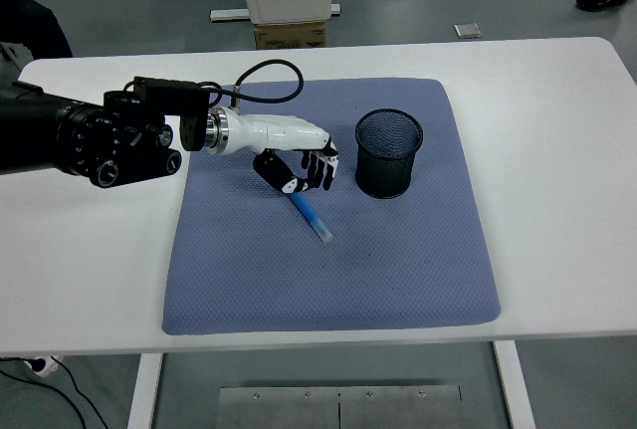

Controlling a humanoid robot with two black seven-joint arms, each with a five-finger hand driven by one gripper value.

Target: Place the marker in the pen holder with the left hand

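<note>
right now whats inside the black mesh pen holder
Nothing shows inside the pen holder; its near wall hides part of the bottom. The blue marker is outside it, held by the left hand above the mat.

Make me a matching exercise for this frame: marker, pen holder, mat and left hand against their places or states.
1 marker
2 pen holder
3 mat
4 left hand

a black mesh, standing upright on the mat
b blue, held slanting down below the fingers
c blue-grey, spread flat on the white table
d white and black, left of the holder

Pairs: 1-b, 2-a, 3-c, 4-d
</note>
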